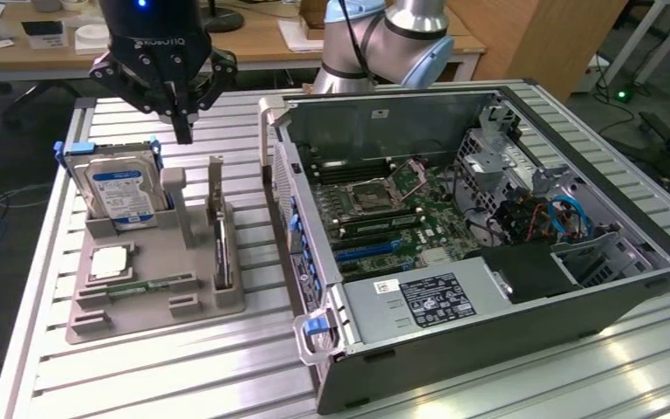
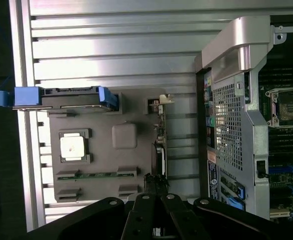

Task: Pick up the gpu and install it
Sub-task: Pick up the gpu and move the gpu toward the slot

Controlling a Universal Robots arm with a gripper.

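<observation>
gripper: the black gripper hangs in the air with its jaws pressed together, pinching nothing.
gpu: the gpu stands on its long edge in a slot of the holder, below the jaws and apart from them. In the wrist view the closed tips line up with one end of the card.
holder: the grey holder lies flat under the jaws on the slatted aluminium table.
hard drive: the hard drive, in a blue carrier, stands upright below the jaws, on the exterior view's left of the gpu.
processor: the processor lies flat in its recess, farther from the jaws than the hard drive.
memory stick: the memory stick lies in the holder beside the processor.
computer case: the open computer case lies beyond the gpu from the jaws, its motherboard exposed.
</observation>
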